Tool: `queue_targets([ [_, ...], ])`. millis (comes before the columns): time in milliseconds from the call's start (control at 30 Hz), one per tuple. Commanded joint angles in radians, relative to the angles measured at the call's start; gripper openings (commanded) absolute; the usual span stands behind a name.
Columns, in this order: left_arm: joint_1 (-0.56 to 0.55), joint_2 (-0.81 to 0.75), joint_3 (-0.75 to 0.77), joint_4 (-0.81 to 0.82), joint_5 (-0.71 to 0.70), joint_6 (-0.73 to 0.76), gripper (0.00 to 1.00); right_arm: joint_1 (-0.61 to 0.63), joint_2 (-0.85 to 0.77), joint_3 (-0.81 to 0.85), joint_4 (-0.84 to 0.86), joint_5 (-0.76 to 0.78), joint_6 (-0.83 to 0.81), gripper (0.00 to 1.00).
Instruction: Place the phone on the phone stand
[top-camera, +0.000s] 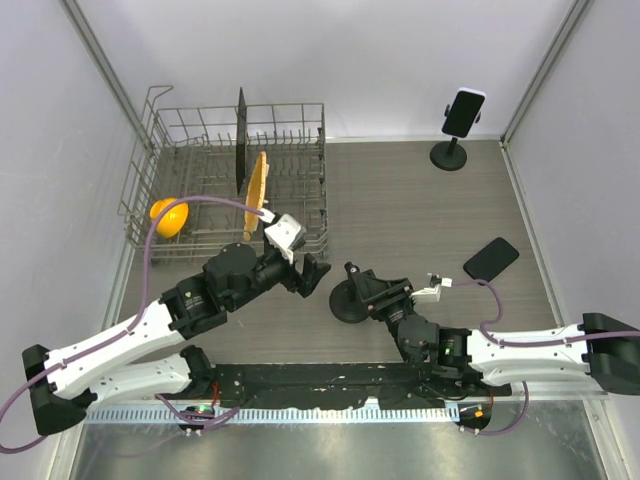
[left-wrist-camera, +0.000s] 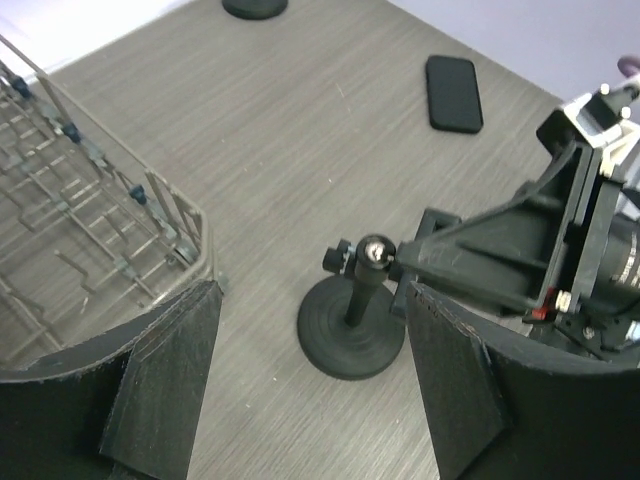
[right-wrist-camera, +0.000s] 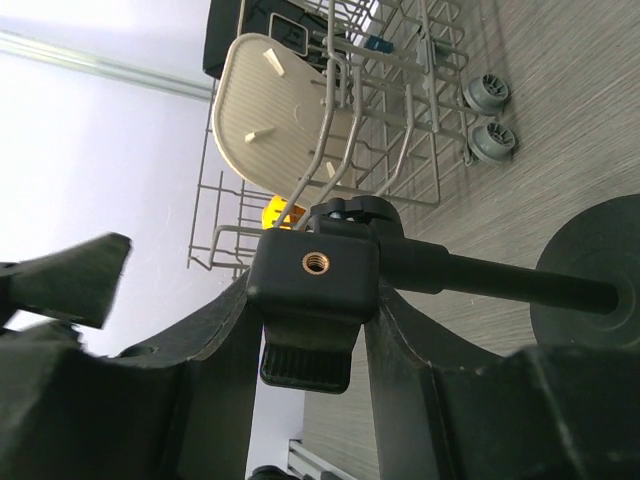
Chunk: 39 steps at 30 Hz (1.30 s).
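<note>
I see my right gripper (right-wrist-camera: 312, 300) clamped tight on the black plastic clamp head (right-wrist-camera: 315, 262) of the small black round-based phone stand (left-wrist-camera: 350, 335), whose base sits on the grey wood-grain table (left-wrist-camera: 300, 150) just beside the grey wire dish rack (top-camera: 200, 200). My left gripper (left-wrist-camera: 310, 295) hangs to the left of that stand with its jaws spread wide and nothing between them. The flat black rectangular phone (top-camera: 491, 259) lies on the table well to the right of the stand, apart from both grippers, and a second black stand (top-camera: 450, 152) at the far right carries another phone.
</note>
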Motion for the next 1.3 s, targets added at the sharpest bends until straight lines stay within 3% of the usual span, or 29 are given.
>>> queue_targets([
  [0, 0.029, -0.024, -0.020, 0.119, 0.189, 0.036, 0.79, 0.007, 0.004, -0.020, 0.041, 0.080, 0.131, 0.12],
  [100, 0.027, -0.005, -0.009, 0.103, 0.298, 0.053, 0.81, 0.007, 0.000, -0.034, 0.031, 0.069, 0.222, 0.16],
  [233, 0.027, -0.008, -0.006, 0.086, 0.291, 0.070, 0.82, 0.004, -0.014, -0.052, 0.013, 0.034, 0.360, 0.04],
  [400, 0.027, -0.021, -0.016, 0.097, 0.292, 0.068, 0.83, 0.007, -0.017, -0.043, -0.001, 0.020, 0.400, 0.03],
  [467, 0.027, -0.015, -0.012, 0.093, 0.306, 0.058, 0.82, 0.005, -0.022, -0.032, -0.019, 0.023, 0.389, 0.14],
  [500, 0.027, -0.013, -0.012, 0.094, 0.311, 0.055, 0.82, 0.005, -0.025, -0.032, -0.021, 0.023, 0.371, 0.32],
  [567, 0.027, -0.009, -0.012, 0.097, 0.323, 0.044, 0.83, 0.005, -0.041, -0.009, -0.080, 0.011, 0.320, 0.59],
  [600, 0.027, -0.005, -0.011, 0.099, 0.328, 0.042, 0.82, 0.005, -0.049, 0.004, -0.114, 0.007, 0.299, 0.85],
  [700, 0.027, -0.007, -0.009, 0.096, 0.335, 0.039, 0.82, 0.005, -0.083, 0.073, -0.304, -0.026, 0.225, 0.86],
  [933, 0.027, -0.031, -0.011, 0.091, 0.315, 0.053, 0.83, 0.005, -0.279, 0.079, -0.479, -0.073, -0.023, 0.87],
  [1067, 0.027, -0.032, -0.012, 0.088, 0.300, 0.059, 0.83, 0.005, -0.365, 0.153, -0.848, -0.078, -0.066, 0.87],
  [1267, 0.027, -0.032, -0.012, 0.083, 0.288, 0.065, 0.85, 0.005, -0.439, 0.303, -1.099, -0.079, -0.244, 0.87],
])
